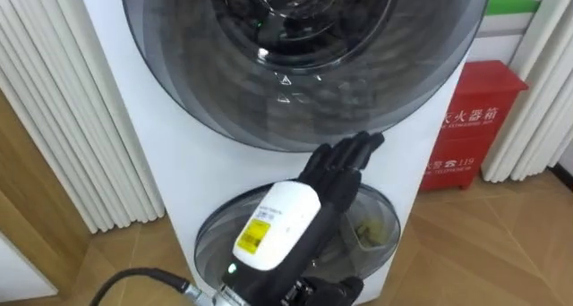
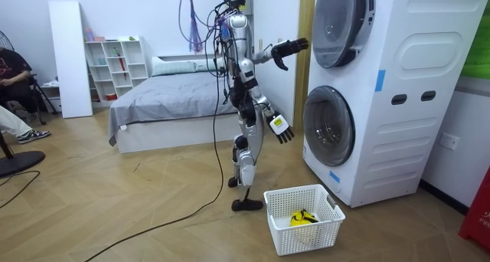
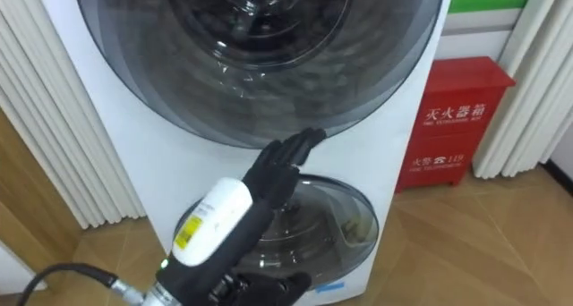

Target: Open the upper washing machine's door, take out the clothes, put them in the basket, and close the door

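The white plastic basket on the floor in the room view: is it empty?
No, a yellow and black item lies inside the white plastic basket.

wooden floor (image 2: 153, 216) with white basket (image 2: 310, 239) beside stacked washing machines (image 2: 413, 101)

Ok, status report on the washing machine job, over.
Right hand open, empty, in front of lower door. Left hand open, raised by upper door. Both doors shut, no clothes in hand. Basket on floor by the robot's feet.

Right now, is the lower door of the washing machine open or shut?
Shut. In the room view the lower door sits flush against the white front of the washing machine.
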